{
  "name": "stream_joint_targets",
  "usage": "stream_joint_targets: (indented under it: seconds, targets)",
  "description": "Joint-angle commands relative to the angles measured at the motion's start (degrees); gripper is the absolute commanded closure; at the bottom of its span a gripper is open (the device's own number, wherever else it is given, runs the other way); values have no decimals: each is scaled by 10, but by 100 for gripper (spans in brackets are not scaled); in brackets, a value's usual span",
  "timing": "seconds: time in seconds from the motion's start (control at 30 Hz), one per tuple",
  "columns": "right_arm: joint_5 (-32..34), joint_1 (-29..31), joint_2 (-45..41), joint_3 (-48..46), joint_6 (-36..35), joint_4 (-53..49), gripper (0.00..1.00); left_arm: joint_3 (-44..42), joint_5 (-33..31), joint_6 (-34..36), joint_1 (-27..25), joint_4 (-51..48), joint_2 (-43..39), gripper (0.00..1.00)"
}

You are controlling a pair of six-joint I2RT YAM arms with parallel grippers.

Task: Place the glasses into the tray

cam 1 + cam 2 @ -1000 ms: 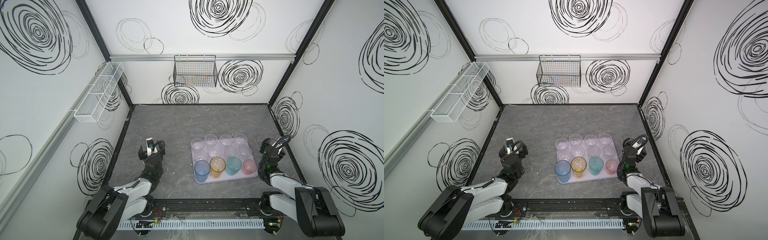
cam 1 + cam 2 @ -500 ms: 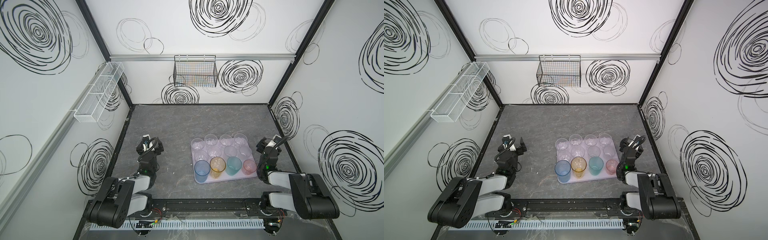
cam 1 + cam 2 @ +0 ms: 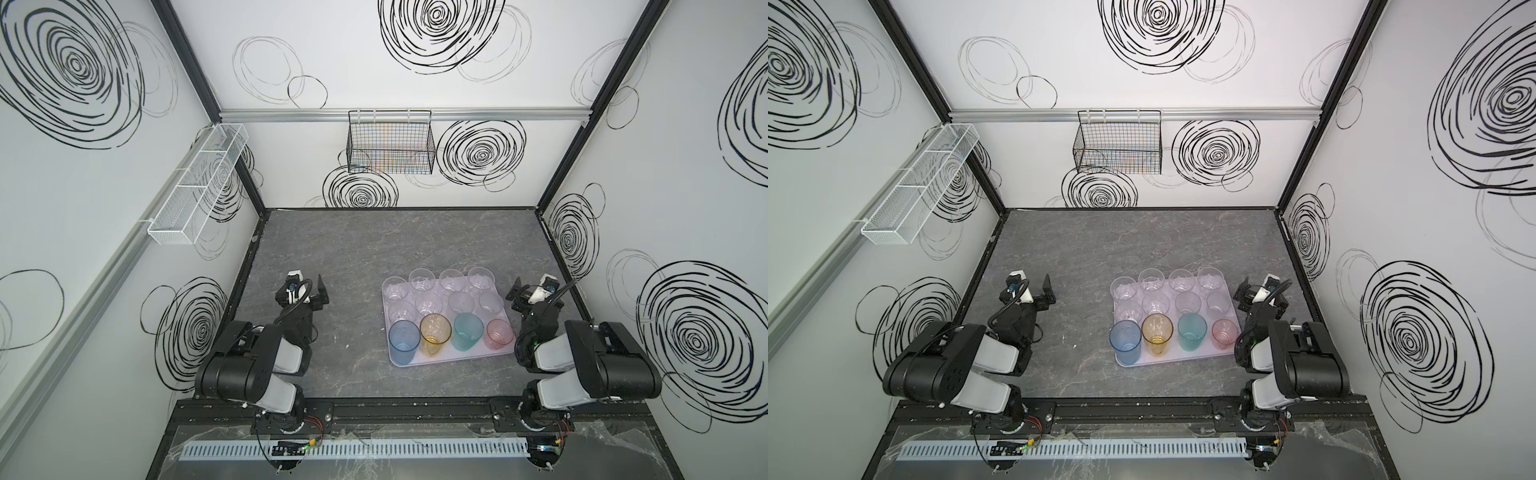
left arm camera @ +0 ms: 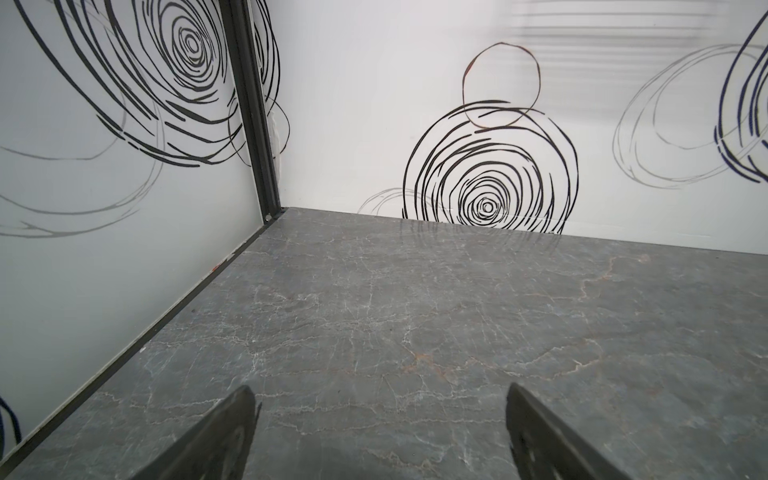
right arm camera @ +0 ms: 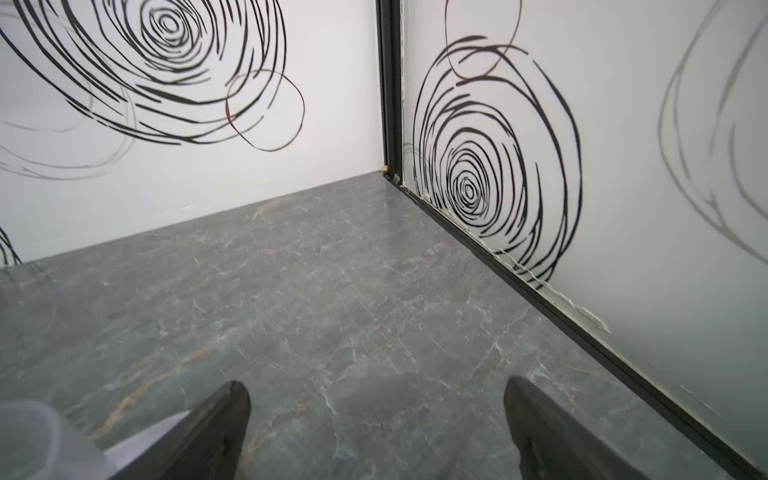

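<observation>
The pale lilac tray [image 3: 453,360] [image 3: 1183,360] lies on the grey floor, right of centre. All the glasses in view stand upright in it. Its near row holds a blue glass [image 3: 404,341], an amber glass [image 3: 435,332], a teal glass [image 3: 468,330] and a short pink glass [image 3: 498,332]. Several clear glasses [image 3: 422,279] fill the two rows behind. My left gripper [image 3: 305,291] [image 4: 380,399] is open and empty over bare floor, left of the tray. My right gripper [image 3: 525,293] [image 5: 376,395] is open and empty just right of the tray. A clear glass [image 5: 29,440] shows beside its fingers.
A black wire basket [image 3: 390,143] hangs on the back wall. A white mesh basket [image 3: 199,187] hangs on the left wall. The right wall's black base rail [image 5: 582,332] runs close by my right gripper. Both arms sit folded near the front rail [image 3: 415,409].
Both arms have shifted at the elbows. The left gripper has turned level. The right gripper's jaws have spread wider. The glasses and tray have not moved.
</observation>
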Motion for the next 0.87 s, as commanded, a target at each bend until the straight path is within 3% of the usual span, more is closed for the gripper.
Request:
stream_joint_targets:
  seconds: [0.0, 0.1, 0.2, 0.27, 0.33, 0.57, 0.63, 0.83]
  targets:
    - [-14, -2, -50, 38, 22, -56, 0, 21, 21, -6, 6, 16, -7, 4]
    - [-18, 0, -18, 12, -3, 43, 0, 35, 7, -3, 1, -9, -6, 4]
    - [-11, 0, -45, 43, 17, -58, 0, 26, 11, -2, 0, 7, -9, 4]
    - [-16, 5, -22, 43, -1, -21, 0, 26, 3, 0, -5, 7, -9, 4]
    - [-17, 5, -32, 66, 7, -81, 0, 32, -15, 6, -14, -3, -8, 4]
    - [-21, 5, -27, 63, 2, -69, 0, 38, -34, 19, -30, -10, -6, 4]
    - [-21, 5, -28, 64, 2, -71, 0, 34, 10, 53, -44, 0, -4, 4]
    - [-20, 6, -26, 66, 0, -72, 0, 37, 37, 44, -30, -13, -8, 4]
